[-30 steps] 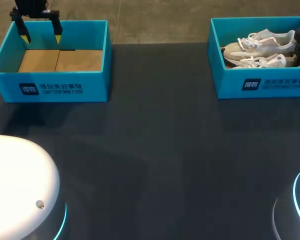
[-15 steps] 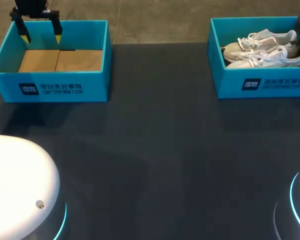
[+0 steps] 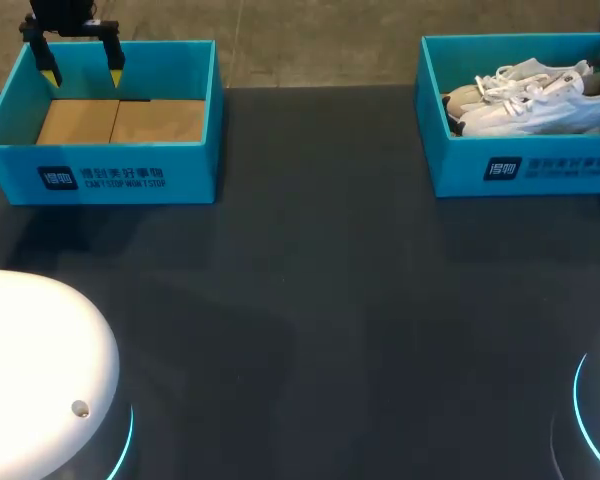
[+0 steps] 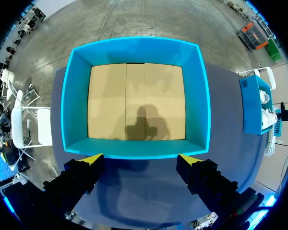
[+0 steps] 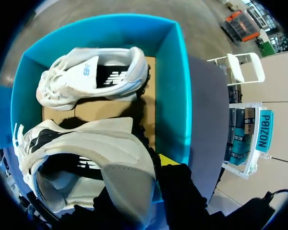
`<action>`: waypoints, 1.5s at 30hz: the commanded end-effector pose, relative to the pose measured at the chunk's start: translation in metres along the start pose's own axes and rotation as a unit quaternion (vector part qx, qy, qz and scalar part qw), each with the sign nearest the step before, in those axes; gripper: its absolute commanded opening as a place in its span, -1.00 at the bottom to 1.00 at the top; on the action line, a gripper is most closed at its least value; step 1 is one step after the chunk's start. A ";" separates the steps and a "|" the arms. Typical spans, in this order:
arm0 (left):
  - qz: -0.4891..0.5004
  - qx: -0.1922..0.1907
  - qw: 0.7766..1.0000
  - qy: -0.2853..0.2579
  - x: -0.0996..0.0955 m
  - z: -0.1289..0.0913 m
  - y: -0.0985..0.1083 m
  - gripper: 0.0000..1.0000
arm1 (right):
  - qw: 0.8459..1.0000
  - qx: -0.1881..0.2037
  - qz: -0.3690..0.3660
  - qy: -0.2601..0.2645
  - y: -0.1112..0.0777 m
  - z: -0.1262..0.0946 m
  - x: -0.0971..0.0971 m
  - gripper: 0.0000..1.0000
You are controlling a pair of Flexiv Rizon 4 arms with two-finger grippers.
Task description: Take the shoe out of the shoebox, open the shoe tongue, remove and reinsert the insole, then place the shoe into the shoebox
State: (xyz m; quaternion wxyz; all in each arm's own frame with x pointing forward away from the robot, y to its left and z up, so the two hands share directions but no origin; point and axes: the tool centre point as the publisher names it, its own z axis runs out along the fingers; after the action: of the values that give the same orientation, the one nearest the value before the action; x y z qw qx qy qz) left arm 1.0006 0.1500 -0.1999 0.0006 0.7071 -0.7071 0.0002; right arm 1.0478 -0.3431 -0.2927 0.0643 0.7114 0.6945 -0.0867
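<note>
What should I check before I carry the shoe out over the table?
1. Right gripper holds shoe by the heel: ok.
2. Shoe clear of right box: not ok, it hangs over the box.
3. Other shoe apart from it: ok, lying at the box's far side.
4. Left gripper open: ok, above the empty left box.
5. Laces free of snags: cannot tell.

our head camera high behind us, looking down the counter (image 3: 310, 300), left wrist camera well above the left box (image 4: 134, 50), right wrist camera close over the shoebox (image 5: 169, 86), both boxes shared with our head view
</note>
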 end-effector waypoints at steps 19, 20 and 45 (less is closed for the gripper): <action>0.000 0.000 1.000 0.000 0.000 0.000 0.000 1.00 | 0.998 0.008 0.070 -0.007 0.012 -0.054 -0.023 -1.00; 0.000 0.000 1.000 0.000 0.000 0.000 0.000 1.00 | 0.997 0.007 0.074 -0.013 0.010 -0.058 -0.025 -1.00; 0.000 0.000 1.000 0.000 0.000 0.000 0.000 1.00 | 0.992 -0.009 0.126 -0.018 -0.083 -0.166 0.021 -1.00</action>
State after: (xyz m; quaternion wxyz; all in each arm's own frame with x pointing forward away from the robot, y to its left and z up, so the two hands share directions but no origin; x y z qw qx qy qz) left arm 1.0006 0.1499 -0.1999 0.0006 0.7071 -0.7071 0.0002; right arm 1.0104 -0.2982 -0.1454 0.0670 0.7917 0.5981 -0.1052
